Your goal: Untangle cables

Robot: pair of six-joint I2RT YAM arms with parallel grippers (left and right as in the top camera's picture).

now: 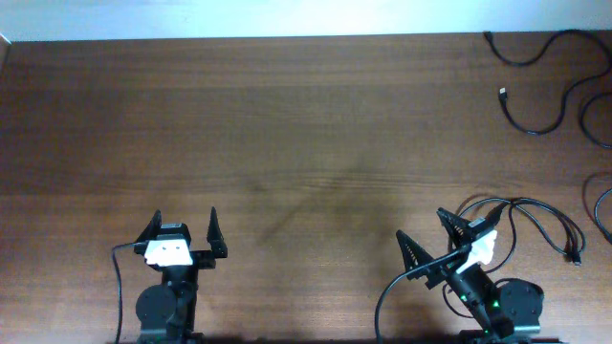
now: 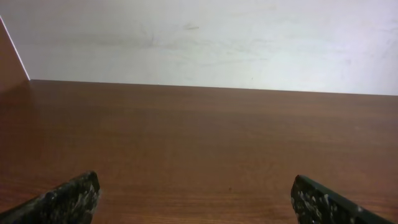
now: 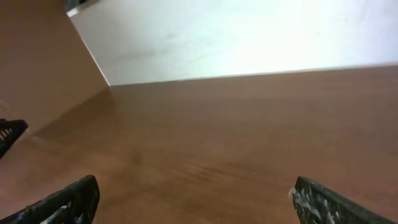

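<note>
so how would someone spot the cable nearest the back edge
Go to the table's far right corner in the overhead view. The topmost cable starts at a plug by the back edge, dips in a U and bends back at the right. The same cable's other end has its plug further from that edge.

The light is soft and even. The table has a pale shine across its far half, and faint thin shadows cross its middle. The right wrist view is blurry, and the wall there glares white.
</note>
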